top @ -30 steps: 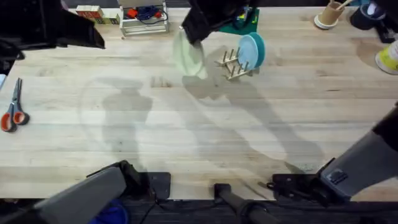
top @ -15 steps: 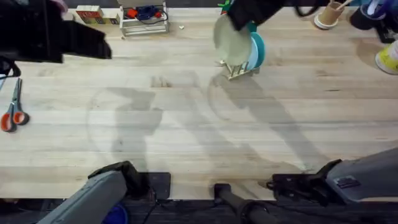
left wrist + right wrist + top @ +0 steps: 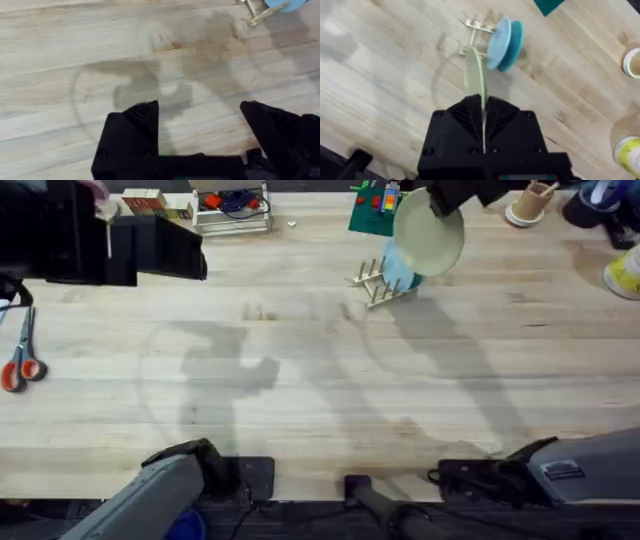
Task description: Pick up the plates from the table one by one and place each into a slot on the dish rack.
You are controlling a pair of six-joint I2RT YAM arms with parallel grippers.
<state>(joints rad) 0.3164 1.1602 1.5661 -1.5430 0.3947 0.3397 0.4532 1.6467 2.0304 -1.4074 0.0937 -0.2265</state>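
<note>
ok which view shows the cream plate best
The overhead view: the cream plate shows its full round face, above the dish rack. The right wrist view shows it edge-on, a thin sliver clamped in the right gripper.

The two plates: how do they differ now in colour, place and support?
The cream plate is pale yellow; the blue plate is light teal. The cream plate is held in the air by the right gripper, shut on its rim; the blue plate stands upright in the dish rack. Both are small, round and plain.
</note>
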